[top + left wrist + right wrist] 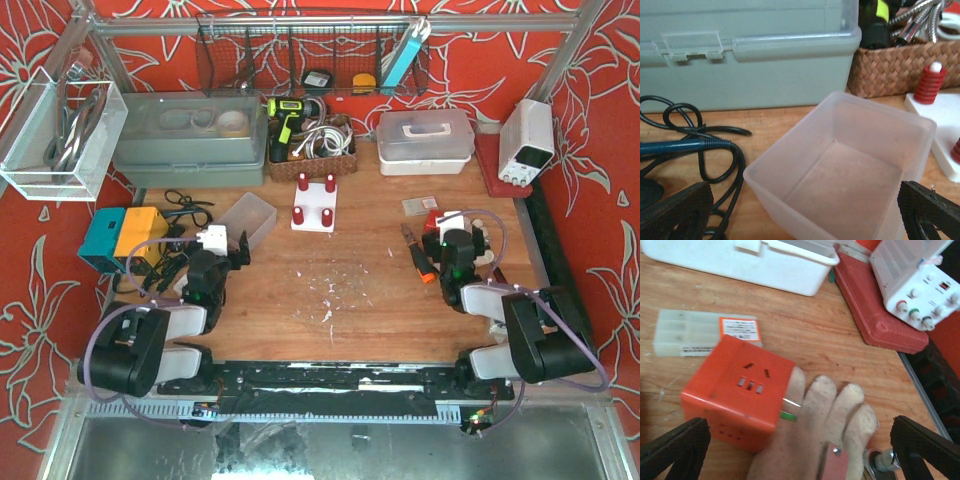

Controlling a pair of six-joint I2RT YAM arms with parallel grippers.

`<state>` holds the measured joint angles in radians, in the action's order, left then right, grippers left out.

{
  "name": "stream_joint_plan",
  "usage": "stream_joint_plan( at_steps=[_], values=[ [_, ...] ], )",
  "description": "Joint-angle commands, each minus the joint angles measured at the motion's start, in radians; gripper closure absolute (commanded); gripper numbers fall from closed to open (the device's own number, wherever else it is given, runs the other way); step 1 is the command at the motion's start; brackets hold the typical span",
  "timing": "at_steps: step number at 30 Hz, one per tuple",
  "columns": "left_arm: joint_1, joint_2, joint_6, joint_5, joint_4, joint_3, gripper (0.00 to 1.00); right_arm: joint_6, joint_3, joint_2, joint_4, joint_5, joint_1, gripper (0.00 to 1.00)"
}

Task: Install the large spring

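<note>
Left gripper (802, 207) is hanging wide open and holding nothing, its jaws either side of a translucent tub (850, 150) sitting on the wooden table (370, 290). The red springs (312, 200) are standing upright on the white peg board (315, 222), beyond the tub and off to that gripper's right, well apart from its fingers. One spring is showing at the right edge of the left wrist view, in front of the wicker basket (890, 70). I cannot tell which is the large one.

Right gripper (800, 440) is gaping just as wide, gripping nothing, with an orange socket cube (735, 395) and a white glove (830, 420) lying between its jaws. The peg board is sitting far to its left, outside its wrist view.
</note>
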<state>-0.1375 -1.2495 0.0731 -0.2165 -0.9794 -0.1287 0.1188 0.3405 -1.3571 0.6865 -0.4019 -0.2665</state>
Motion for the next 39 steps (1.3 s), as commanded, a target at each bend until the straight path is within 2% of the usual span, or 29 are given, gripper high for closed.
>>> stream_joint_plan(
  at_steps=[1, 3, 4, 6, 8, 10, 39],
  values=[
    [0.032, -0.077, -0.024, 0.132, -0.251, 0.044, 0.0, -0.049, -0.066, -0.011, 0.163, 0.147, 0.086, 0.01],
    [0.032, -0.127, -0.02, 0.136, -0.339, 0.073, 0.0, -0.067, -0.099, -0.056, 0.297, 0.121, 0.098, 0.01],
    [0.032, -0.143, -0.023, 0.135, -0.365, 0.077, 0.0, -0.071, -0.098, -0.075, 0.309, 0.112, 0.098, 0.01],
    [0.032, -0.161, -0.02, 0.135, -0.339, 0.055, 0.0, -0.086, -0.058, -0.05, 0.192, 0.109, 0.102, 0.01],
    [0.033, -0.158, -0.019, 0.143, -0.265, 0.021, 0.0, -0.088, -0.063, -0.068, 0.224, 0.112, 0.108, 0.01],
    [0.035, -0.167, -0.025, 0.134, -0.286, 0.023, 0.0, -0.091, -0.055, -0.056, 0.184, 0.113, 0.11, 0.01],
    [0.038, -0.163, -0.025, 0.139, -0.271, 0.019, 0.0, -0.091, -0.057, -0.057, 0.193, 0.113, 0.11, 0.01]
  ],
)
